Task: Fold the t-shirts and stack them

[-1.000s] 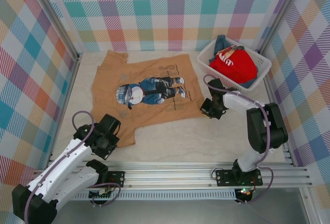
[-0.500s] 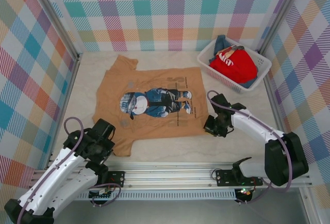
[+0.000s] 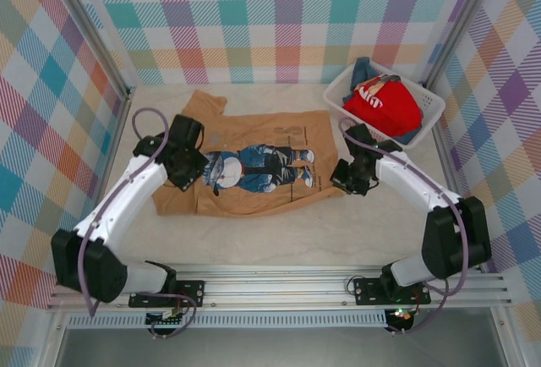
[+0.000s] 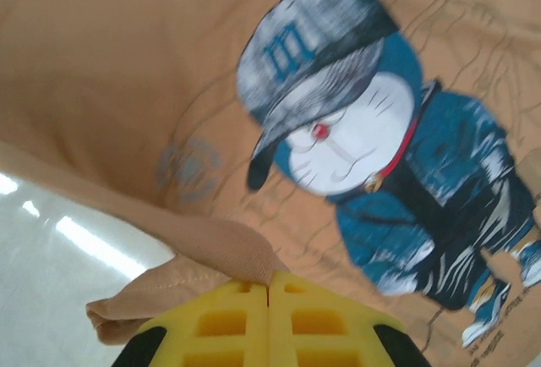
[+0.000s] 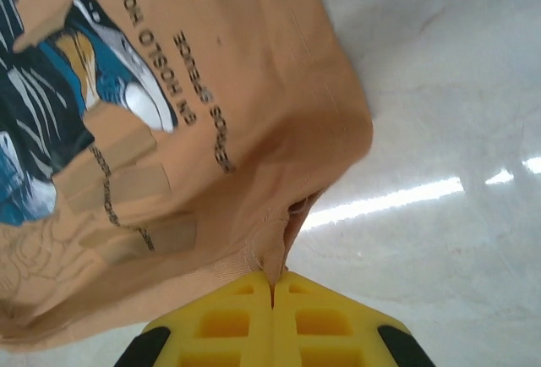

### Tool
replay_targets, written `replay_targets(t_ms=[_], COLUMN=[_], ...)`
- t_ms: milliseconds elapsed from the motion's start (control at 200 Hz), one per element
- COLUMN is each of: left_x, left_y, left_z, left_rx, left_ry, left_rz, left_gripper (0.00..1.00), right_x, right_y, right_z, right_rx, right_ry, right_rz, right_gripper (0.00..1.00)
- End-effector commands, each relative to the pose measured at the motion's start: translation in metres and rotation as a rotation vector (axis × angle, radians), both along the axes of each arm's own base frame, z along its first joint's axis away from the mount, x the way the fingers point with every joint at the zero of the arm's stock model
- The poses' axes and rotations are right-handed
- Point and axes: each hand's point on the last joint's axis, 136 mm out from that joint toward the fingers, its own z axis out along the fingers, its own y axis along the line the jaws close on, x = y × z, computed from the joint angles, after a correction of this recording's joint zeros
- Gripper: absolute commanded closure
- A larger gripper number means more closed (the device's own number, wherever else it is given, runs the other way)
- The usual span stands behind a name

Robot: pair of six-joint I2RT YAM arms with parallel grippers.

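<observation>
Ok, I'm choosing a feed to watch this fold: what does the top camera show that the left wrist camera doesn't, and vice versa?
Top camera: the whole tan t-shirt on the table, the right gripper shut on its hem corner, and the white basket holding the red t-shirt over blue cloth. Left wrist camera: up close, the left gripper pinching a bunched shirt edge between shut yellow fingers, plus the cap and face of the cartoon print in detail. Both: the tan t-shirt and that print.

Matt cloth t-shirt (image 3: 270,126), glossy marbled table (image 3: 296,240)
</observation>
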Motion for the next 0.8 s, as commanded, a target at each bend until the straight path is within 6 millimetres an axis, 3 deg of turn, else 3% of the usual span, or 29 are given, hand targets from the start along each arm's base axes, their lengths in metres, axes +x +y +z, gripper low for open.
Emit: replay_targets(t_ms=[0,195,410,795], left_x=[0.033,0.064,0.083,0.091], left_y=[0.009,0.033,0.046,0.076], left_z=[0.013,0.019,0.02,0.027], left_rx=[0.036,0.075,0.097,0.149], left_ry=[-0.046,-0.065,-0.074,-0.076], left_rz=[-0.088,-0.077,-0.072,-0.012], left_gripper=[1.0,1.0,1.0,1.0], right_x=[0.021,0.051,0.075,0.096], right_y=[0.001,0.002,0.003,-0.006], right_z=[0.004,0.005,0.002,-0.004], right_rx=[-0.016,-0.037,-0.05,-0.11], right_ry=[-0.016,-0.034,-0.038,-0.026], right_rz=[0.014,0.004,-0.005,-0.029], right_gripper=[1.0,1.0,1.0,1.0])
